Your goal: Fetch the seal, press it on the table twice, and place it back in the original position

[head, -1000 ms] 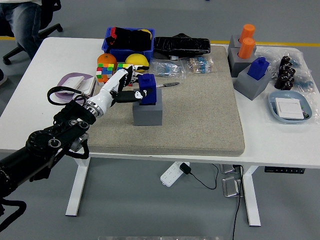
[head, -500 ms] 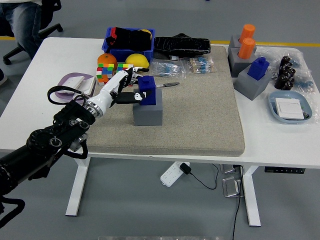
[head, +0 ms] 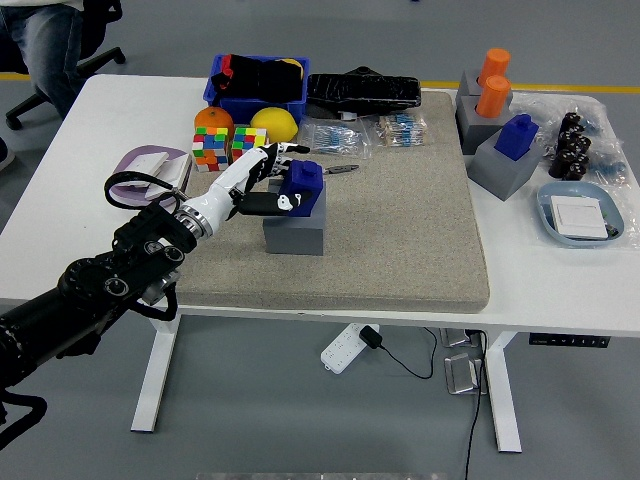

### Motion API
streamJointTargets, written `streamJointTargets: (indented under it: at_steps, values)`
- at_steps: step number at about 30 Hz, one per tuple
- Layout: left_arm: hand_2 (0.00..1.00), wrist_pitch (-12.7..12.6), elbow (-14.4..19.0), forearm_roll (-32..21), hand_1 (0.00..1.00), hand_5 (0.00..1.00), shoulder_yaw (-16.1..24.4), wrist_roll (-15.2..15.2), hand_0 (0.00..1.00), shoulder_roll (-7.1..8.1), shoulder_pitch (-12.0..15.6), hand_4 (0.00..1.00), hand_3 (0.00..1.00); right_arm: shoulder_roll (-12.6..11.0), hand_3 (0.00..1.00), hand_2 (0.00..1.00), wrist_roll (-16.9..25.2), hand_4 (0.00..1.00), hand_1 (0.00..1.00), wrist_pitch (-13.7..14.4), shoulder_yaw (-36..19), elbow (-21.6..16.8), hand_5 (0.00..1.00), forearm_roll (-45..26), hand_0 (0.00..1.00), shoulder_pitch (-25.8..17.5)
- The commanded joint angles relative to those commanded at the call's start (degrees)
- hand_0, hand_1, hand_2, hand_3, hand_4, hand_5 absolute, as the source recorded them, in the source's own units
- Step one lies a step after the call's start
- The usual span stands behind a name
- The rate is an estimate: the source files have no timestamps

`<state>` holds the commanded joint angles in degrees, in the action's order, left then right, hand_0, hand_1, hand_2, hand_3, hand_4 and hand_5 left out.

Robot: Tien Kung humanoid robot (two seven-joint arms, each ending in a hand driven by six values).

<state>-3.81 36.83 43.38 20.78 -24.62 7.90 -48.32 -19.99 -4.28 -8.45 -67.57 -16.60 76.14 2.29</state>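
Blue seal sits in its grey holder block on the tan mat of the desk, and the left hand has its fingers grasping it to set it back in place. Compared with a second ago, seal and block stand slightly tilted and shifted.

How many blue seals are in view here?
2. One blue seal on the grey block on the mat, in the left hand; another seal on a block at right.
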Motion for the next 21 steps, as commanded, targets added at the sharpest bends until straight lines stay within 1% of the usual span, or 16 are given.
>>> streamJointTargets:
  at_steps: [9, 10, 14, 15, 21]
  values:
    - [0.476, 0.07, -0.06, -1.52, 0.574, 0.002, 0.31, -0.20, 0.797, -0.52, -0.17, 0.535, 0.810, 0.00, 0.715, 0.712, 0.01, 0.879, 0.705, 0.04, -0.14, -0.04, 0.613, 0.05, 0.794, 0.10]
    - [0.491, 0.19, -0.22, -2.02, 0.587, 0.002, 0.26, -0.17, 0.798, -0.60, -0.17, 0.544, 0.810, 0.02, 0.716, 0.713, 0.01, 0.879, 0.706, 0.04, -0.13, -0.04, 0.612, 0.06, 0.795, 0.11]
    - [0.491, 0.62, -1.03, -3.72, 0.587, 0.002, -0.02, -0.08, 0.798, -0.79, 0.00, 0.544, 0.810, 0.07, 0.716, 0.713, 0.01, 0.879, 0.706, 0.04, -0.05, -0.04, 0.612, 0.03, 0.795, 0.09]
    - [0.499, 0.68, -1.24, -4.15, 0.607, 0.002, -0.12, -0.02, 0.796, -0.83, 0.04, 0.551, 0.810, 0.08, 0.717, 0.712, 0.00, 0.880, 0.706, 0.03, -0.03, -0.03, 0.612, 0.03, 0.795, 0.07]
    - [0.499, 0.93, -2.33, -5.48, 0.607, 0.002, -0.66, 0.17, 0.796, -0.83, 0.29, 0.551, 0.810, 0.05, 0.717, 0.712, 0.01, 0.880, 0.706, 0.05, -0.07, -0.02, 0.612, 0.06, 0.795, -0.02]
